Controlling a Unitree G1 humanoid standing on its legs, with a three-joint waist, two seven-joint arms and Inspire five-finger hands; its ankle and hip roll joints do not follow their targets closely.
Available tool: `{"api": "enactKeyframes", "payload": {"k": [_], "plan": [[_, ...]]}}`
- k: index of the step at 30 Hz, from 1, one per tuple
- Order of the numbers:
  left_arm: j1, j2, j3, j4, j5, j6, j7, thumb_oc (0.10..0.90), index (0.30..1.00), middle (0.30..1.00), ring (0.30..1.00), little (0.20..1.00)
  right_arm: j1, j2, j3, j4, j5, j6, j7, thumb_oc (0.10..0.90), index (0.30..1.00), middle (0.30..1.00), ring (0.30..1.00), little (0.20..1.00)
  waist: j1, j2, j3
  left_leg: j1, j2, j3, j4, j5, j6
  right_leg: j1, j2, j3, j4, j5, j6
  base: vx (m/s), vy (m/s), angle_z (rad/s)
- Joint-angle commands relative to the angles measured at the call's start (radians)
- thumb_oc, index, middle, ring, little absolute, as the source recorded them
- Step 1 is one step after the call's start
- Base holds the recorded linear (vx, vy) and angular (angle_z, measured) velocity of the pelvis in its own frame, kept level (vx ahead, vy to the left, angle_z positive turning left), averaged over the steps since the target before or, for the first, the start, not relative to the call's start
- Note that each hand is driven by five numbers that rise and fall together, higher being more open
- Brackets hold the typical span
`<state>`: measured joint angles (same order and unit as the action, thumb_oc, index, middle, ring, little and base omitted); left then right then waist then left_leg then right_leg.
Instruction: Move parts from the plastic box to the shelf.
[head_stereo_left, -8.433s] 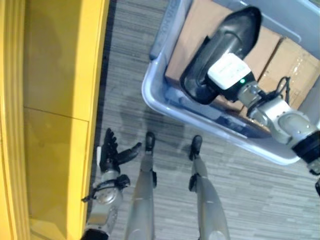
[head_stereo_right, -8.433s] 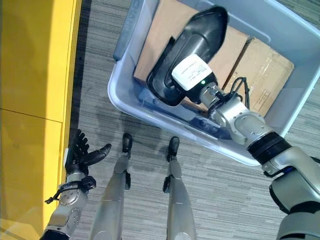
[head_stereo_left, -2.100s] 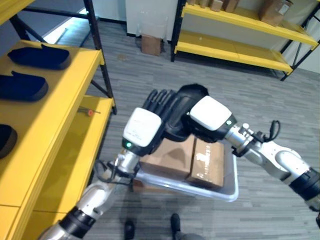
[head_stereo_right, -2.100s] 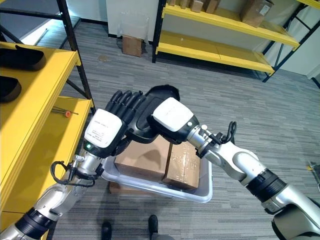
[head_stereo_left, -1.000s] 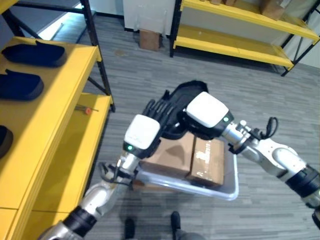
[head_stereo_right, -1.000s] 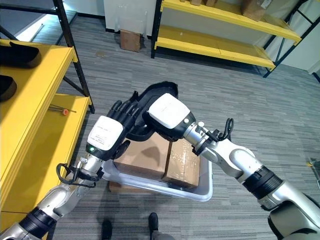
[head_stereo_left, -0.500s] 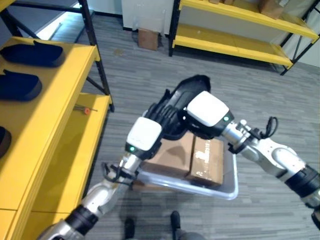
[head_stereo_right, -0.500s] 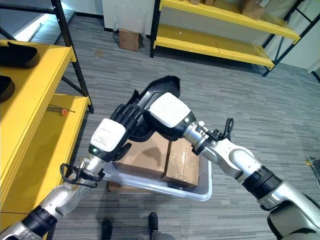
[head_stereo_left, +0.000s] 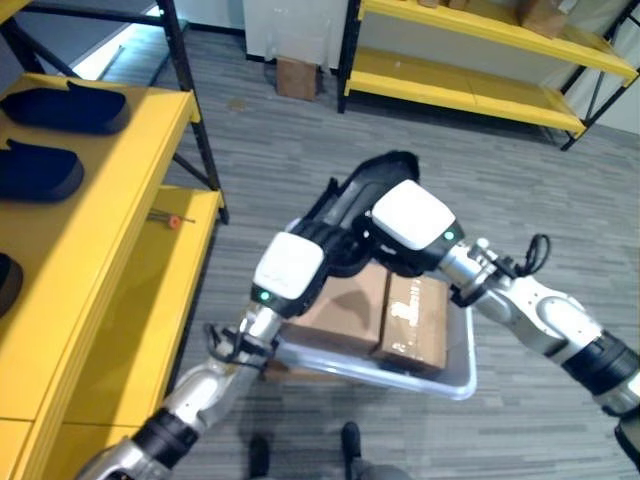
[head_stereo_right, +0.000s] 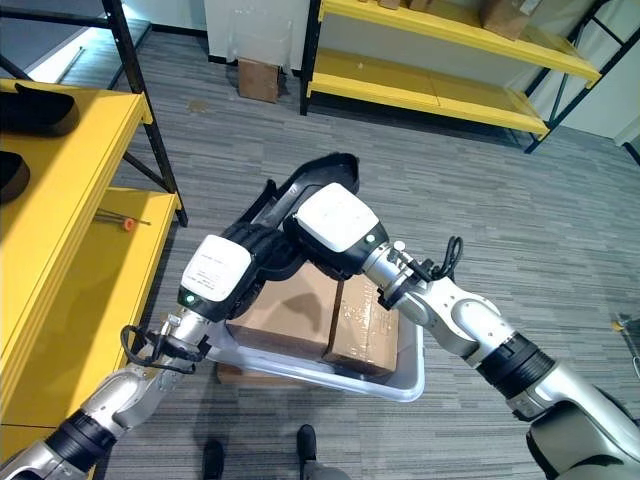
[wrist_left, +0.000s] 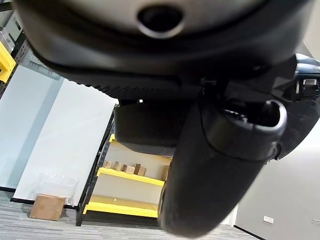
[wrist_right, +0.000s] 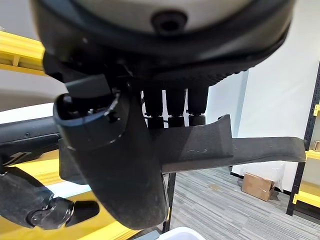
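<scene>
A black moulded part (head_stereo_left: 375, 180) hangs above the pale plastic box (head_stereo_left: 440, 375), held between both hands. My right hand (head_stereo_left: 410, 218) grips it from the right, its fingers curled round the part (wrist_right: 240, 147) in the right wrist view. From the lower left, my left hand (head_stereo_left: 290, 270) reaches up with its fingers starting to close on the part's left edge. The yellow shelf (head_stereo_left: 90, 230) stands at the left and carries similar dark parts (head_stereo_left: 70, 105). Two cardboard boxes (head_stereo_left: 345, 310) lie in the plastic box.
A black shelf post (head_stereo_left: 195, 120) rises between the yellow shelf and the box. A small red-tipped tool (head_stereo_left: 170, 218) lies on the lower shelf board. More yellow racking (head_stereo_left: 470, 85) and a cardboard carton (head_stereo_left: 298, 78) stand on the floor behind.
My left hand's fingers, straight against the part a second ago, are starting to curl onto it. The part has risen a good way and tipped up toward the left.
</scene>
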<state>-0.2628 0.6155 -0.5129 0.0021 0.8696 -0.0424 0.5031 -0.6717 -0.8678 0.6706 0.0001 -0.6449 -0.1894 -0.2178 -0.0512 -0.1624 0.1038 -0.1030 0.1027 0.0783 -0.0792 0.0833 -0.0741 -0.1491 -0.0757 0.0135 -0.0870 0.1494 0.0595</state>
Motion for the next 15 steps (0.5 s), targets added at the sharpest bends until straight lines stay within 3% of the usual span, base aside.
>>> {"api": "enactKeyframes", "payload": {"k": [1, 15], "plan": [[-0.143, -0.031, -0.08, 0.01, -0.014, -0.035, 0.006, 0.4, 0.3, 0.3, 0.3, 0.3, -0.251, 0.092, -0.096, -0.086, 0.112, -0.019, -0.136, 0.4, 0.3, 0.3, 0.3, 0.3, -0.008, 0.016, -0.042, 0.033, 0.021, 0.013, -0.008, -0.061, 0.03, 0.091, -0.037, 0.044, 0.028, -0.177, 0.058, 0.0, 0.0, 0.0], [-0.155, -0.048, -0.074, -0.003, -0.041, -0.033, 0.011, 0.4, 0.3, 0.3, 0.3, 0.3, -0.227, 0.118, -0.126, -0.1, 0.137, -0.015, -0.147, 0.4, 0.3, 0.3, 0.3, 0.3, -0.008, 0.006, -0.047, 0.03, 0.024, 0.013, -0.008, -0.059, 0.029, 0.089, -0.035, 0.046, 0.025, -0.172, 0.057, 0.0, 0.0, 0.0]]}}
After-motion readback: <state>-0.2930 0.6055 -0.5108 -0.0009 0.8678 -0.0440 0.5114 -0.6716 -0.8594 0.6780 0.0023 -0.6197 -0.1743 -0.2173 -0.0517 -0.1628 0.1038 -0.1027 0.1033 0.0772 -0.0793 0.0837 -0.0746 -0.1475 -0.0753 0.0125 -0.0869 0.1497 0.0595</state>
